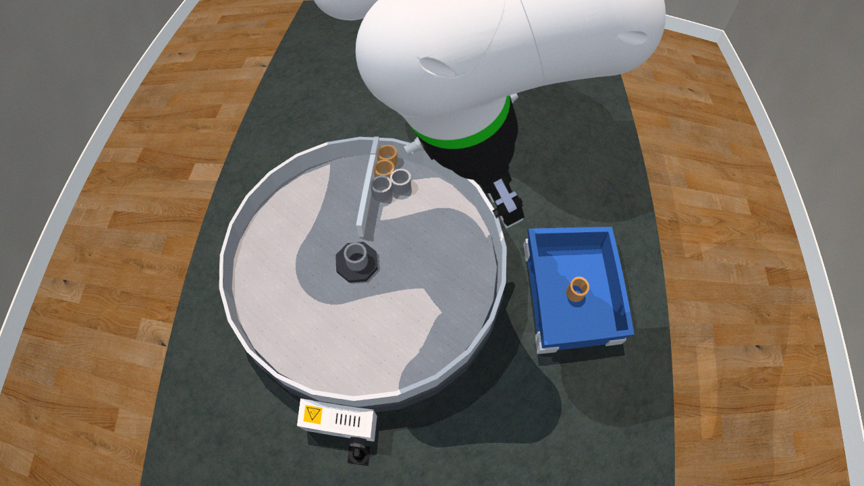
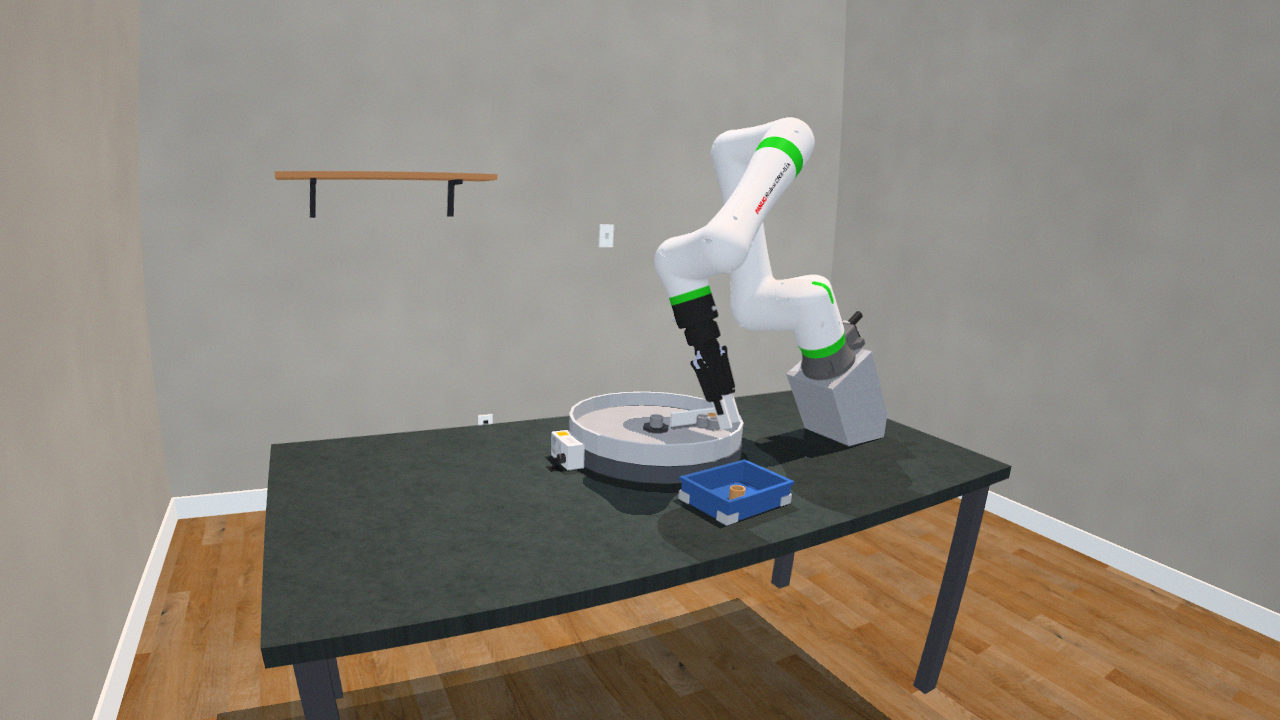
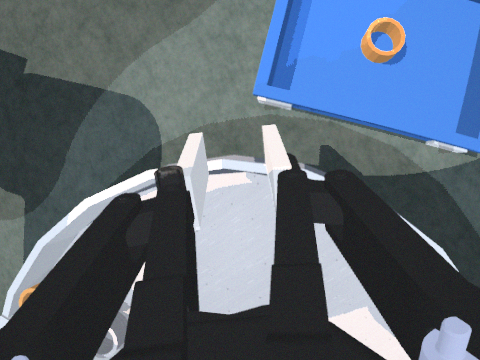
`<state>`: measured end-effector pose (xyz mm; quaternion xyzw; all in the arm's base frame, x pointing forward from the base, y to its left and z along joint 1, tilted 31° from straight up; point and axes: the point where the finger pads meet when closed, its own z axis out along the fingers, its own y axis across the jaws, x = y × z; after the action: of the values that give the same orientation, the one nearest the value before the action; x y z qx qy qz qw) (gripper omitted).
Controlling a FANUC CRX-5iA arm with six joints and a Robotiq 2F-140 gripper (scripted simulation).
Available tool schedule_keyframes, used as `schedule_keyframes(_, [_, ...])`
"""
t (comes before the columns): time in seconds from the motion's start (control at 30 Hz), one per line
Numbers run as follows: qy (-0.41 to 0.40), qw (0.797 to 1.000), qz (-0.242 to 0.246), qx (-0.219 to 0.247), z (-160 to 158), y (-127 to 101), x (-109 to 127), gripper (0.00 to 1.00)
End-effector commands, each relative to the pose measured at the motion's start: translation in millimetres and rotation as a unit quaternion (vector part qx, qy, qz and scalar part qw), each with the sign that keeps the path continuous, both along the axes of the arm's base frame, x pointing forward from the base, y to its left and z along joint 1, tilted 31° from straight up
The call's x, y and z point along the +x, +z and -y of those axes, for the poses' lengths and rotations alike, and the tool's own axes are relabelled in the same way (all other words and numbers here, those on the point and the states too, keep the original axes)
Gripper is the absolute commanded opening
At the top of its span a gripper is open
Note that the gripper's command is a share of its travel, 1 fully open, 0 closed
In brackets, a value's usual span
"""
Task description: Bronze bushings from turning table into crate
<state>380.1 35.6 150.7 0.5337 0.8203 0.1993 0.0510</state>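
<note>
Two bronze bushings, one (image 1: 393,158) by the rim and one (image 1: 391,171) in front of it, stand along the divider on the turning table (image 1: 271,241) (image 2: 653,454). Two steel bushings, one (image 1: 381,196) by the divider and one (image 1: 401,189) to its right, stand close to them. The wrist view shows parts of a bronze bushing (image 3: 25,298) and a steel one behind the fingers. A third bronze bushing (image 1: 576,296) (image 2: 736,493) (image 3: 370,49) stands in the blue crate (image 1: 580,343) (image 2: 702,500) (image 3: 340,90). My gripper (image 2: 726,415) (image 3: 234,150) is partly open and empty, above the turning table's crate-side part.
The turning table has a raised rim, an upright divider (image 1: 368,187) and a dark centre hub (image 1: 344,270) with a grey post. A white box (image 1: 337,420) (image 2: 567,450) with a black knob (image 1: 358,452) sits at its outer side. The arm's base (image 2: 841,398) stands at the back right.
</note>
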Motion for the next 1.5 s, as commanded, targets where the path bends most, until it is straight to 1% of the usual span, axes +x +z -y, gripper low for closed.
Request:
schedule_keyframes(0.0, [-0.093,0.995,0.030,-0.019,42,-11,-26,0.24])
schedule_keyframes(0.2, [-0.182,0.982,0.052,-0.028,84,-25,-52,0.24])
schedule_keyframes(0.27, [-0.182,0.982,0.052,-0.028,84,-25,-52,0.24])
schedule_keyframes(0.4, [-0.226,0.972,0.064,-0.031,105,-32,-65,0.24])
schedule_keyframes(0.6, [-0.266,0.960,0.074,-0.036,124,-39,-78,0.24])
schedule_keyframes(0.77, [-0.282,0.955,0.078,-0.036,132,-42,-82,0.24])
schedule_keyframes(1.47, [-0.286,0.954,0.080,-0.037,133,-42,-83,0.24])
